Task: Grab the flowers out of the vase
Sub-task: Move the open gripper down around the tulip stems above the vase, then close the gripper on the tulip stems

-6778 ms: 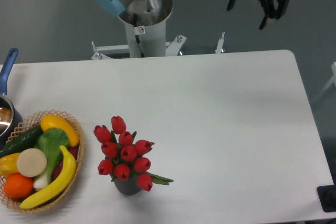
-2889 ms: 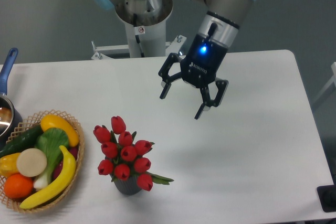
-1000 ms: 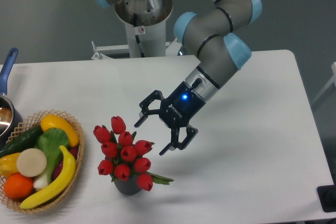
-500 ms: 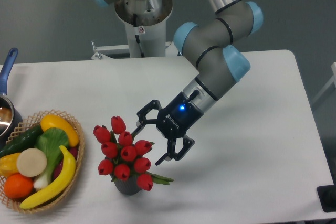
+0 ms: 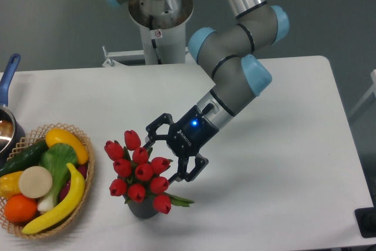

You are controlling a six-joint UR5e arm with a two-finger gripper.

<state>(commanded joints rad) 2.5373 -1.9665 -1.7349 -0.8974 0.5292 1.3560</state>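
Observation:
The flowers [image 5: 138,171], a bunch of red tulip buds with green leaves, stand in the small dark grey vase [image 5: 143,209] near the table's front edge, left of centre. Only the vase's lower part shows under the blooms. My gripper [image 5: 163,159] is open and points down-left at the bunch's right side. One finger [image 5: 152,133] is by the upper buds and the other finger [image 5: 183,174] is by the lower right buds. The jaws stand apart around the right edge of the bunch and hold nothing.
A woven basket [image 5: 83,139] with a banana, orange, cucumber and other produce sits at the front left. A pot with a blue handle [image 5: 8,72] is at the left edge. The arm's base post [image 5: 158,33] stands behind the table.
The gripper has come from above the far right, down and left across the table, and now reaches the right side of the tulips. It stays open. The flowers and vase have not moved.

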